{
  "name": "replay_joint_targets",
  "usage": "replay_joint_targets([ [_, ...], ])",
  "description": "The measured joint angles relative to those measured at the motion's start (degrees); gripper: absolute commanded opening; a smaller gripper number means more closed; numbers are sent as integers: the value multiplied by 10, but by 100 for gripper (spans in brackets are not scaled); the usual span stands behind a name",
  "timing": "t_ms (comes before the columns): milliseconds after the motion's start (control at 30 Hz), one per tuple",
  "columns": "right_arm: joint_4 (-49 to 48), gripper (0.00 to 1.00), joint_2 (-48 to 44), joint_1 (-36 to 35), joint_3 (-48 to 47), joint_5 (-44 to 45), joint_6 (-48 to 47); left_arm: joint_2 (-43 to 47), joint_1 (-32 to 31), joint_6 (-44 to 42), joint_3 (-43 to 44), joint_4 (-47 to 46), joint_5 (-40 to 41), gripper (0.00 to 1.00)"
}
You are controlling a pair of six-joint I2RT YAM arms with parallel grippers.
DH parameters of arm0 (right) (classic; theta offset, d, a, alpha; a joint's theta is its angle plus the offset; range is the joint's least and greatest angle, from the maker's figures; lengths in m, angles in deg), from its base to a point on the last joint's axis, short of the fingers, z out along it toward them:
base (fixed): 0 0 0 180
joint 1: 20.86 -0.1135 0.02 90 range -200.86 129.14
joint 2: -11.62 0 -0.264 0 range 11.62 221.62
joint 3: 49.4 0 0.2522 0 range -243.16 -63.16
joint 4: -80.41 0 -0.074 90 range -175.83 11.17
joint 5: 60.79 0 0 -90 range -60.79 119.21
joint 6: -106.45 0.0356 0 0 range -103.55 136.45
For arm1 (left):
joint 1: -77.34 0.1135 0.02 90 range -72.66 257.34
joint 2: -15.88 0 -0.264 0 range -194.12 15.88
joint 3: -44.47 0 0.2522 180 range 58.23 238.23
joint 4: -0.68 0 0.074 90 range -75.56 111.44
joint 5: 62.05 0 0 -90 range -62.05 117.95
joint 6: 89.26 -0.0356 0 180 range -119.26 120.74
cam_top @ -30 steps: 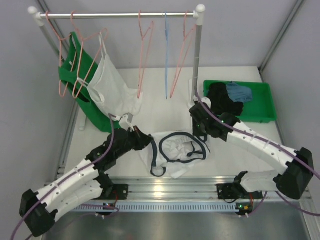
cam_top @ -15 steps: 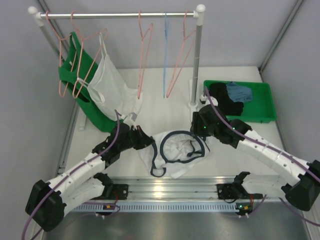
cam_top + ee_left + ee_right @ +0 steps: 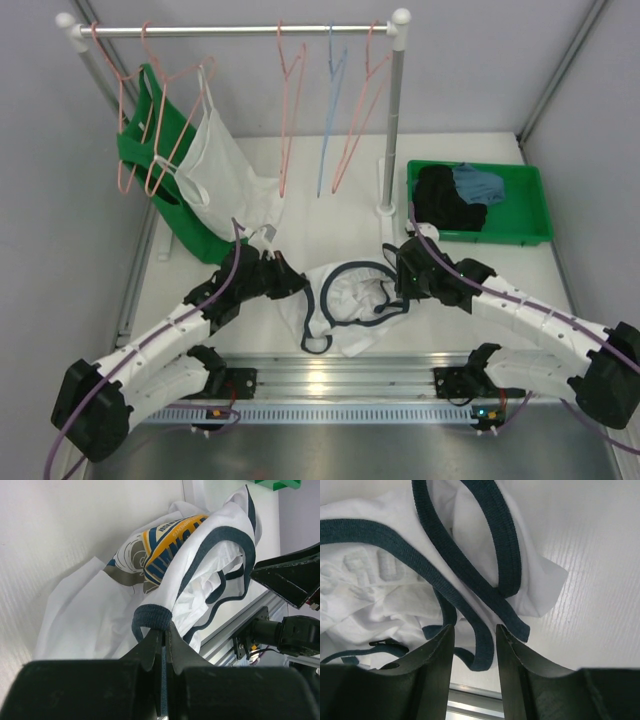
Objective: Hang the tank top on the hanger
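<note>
Got the left gripper (image 3: 163, 630) pinched tight on a navy-trimmed edge of the tank top (image 3: 350, 300). Lying crumpled on the table (image 3: 340, 230) between both arms, blue-and-yellow print facing the left wrist cam. Got the right gripper (image 3: 475, 635) partway open, one finger either side of a navy strap, not clamping anything. Over on the right, spotted a green tray (image 3: 500, 238) holding a black garment (image 3: 445, 195) and a blue cloth (image 3: 478, 183).
</note>
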Motion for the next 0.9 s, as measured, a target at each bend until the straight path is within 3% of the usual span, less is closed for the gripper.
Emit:
replay_joint_targets([
  [233,-16,7,17,0,0,-6,0,-3,2,-4,2,0,-2,0],
  [500,-17,1,22,-48,-4,-14,15,-7,7,-9,3,2,-5,0],
  [600,-25,3,41,-90,-14,-17,24,-11,8,-10,4,2,-5,0],
  [700,-32,15,60,-107,-19,-17,29,-15,10,-12,4,2,-8,1],
  [733,-33,25,61,-108,-20,-17,30,-16,10,-14,5,3,-9,5],
  [833,-24,37,57,-107,-24,-7,31,-17,10,-22,8,12,-9,25],
  [900,-11,41,48,-106,-35,4,29,-16,11,-27,14,25,-9,35],
])
